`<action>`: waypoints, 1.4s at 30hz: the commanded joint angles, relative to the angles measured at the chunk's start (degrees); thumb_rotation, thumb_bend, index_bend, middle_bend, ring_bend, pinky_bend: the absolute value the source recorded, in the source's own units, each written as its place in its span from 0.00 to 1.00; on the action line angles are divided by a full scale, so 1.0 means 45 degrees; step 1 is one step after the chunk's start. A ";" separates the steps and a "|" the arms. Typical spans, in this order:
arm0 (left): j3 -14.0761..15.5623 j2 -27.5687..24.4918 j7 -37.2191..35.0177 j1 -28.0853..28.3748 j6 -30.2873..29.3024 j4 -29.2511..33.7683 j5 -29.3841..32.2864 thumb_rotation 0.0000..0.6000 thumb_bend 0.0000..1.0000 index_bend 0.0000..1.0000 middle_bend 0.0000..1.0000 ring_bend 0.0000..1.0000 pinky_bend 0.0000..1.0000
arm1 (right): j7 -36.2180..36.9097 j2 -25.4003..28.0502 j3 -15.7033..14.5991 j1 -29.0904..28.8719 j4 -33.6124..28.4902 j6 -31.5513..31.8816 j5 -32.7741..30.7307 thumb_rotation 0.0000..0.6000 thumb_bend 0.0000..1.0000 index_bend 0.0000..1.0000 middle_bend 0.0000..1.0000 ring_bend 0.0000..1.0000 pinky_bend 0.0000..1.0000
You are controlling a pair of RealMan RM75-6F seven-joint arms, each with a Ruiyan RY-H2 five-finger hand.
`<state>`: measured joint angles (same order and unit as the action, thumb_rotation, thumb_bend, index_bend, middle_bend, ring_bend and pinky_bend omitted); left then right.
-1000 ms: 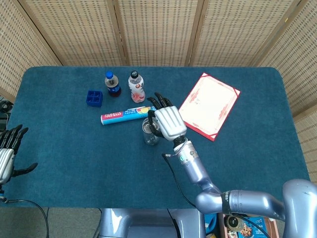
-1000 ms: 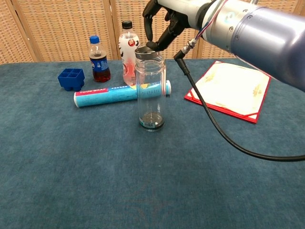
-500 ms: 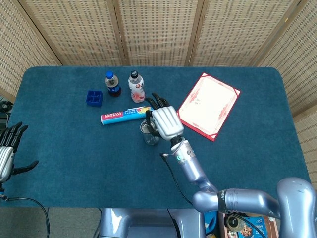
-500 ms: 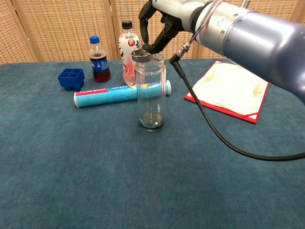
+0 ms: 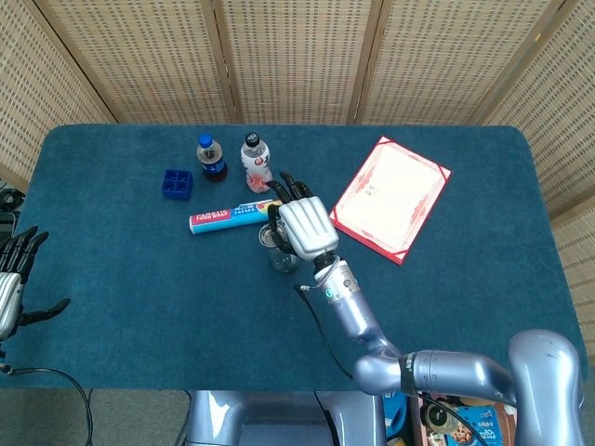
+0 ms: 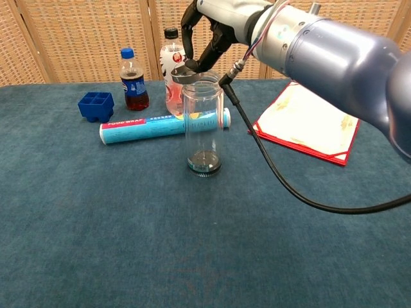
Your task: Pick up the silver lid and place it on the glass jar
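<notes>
Above the middle of the blue counter (image 6: pixel 77 212), the right hand (image 6: pixel 209 22) hovered over the glass jar (image 6: pixel 202 125), its fingers curled down and pinching the silver lid (image 6: pixel 184 72). The lid sat tilted at the jar's left rim, not seated flat on the mouth. From the head view the same hand (image 5: pixel 304 226) covered only part of the jar (image 5: pixel 282 255). Just behind the jar lay a boxed roll of wrap (image 6: pixel 148 128), with a cola bottle (image 6: pixel 133 80), a white bottle (image 6: pixel 171 67) and a blue tray (image 6: pixel 96 106) nearby. A red folder (image 6: pixel 308 125) lay to the right. The left hand (image 5: pixel 11 283) hung off the counter's edge, fingers spread and holding nothing.
</notes>
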<state>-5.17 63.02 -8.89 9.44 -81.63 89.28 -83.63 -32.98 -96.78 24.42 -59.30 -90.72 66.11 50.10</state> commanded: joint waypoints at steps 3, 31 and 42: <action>-0.0002 -0.0004 -0.0069 0.0009 0.0051 -0.0045 0.0058 1.00 0.18 0.00 0.00 0.00 0.00 | 0.0034 -0.0128 0.0004 -0.0120 0.0202 -0.0001 0.0024 1.00 0.53 0.65 0.24 0.03 0.22; 0.0061 -0.0020 -0.0041 0.0001 0.0017 0.0054 0.0000 1.00 0.18 0.00 0.00 0.00 0.00 | -0.0104 0.0381 -0.0324 0.0004 -0.0298 -0.0017 -0.0118 1.00 0.38 0.56 0.12 0.01 0.22; 0.0069 -0.0002 0.0005 -0.0003 0.0009 0.0038 0.0013 1.00 0.18 0.00 0.00 0.00 0.00 | -0.0251 0.0841 -0.0270 0.0142 -0.0746 0.0344 0.0132 1.00 0.38 0.51 0.09 0.00 0.22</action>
<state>-4.85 63.02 -8.87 9.42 -81.59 89.45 -83.57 -33.89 -93.40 23.15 -58.82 -93.65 67.37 50.48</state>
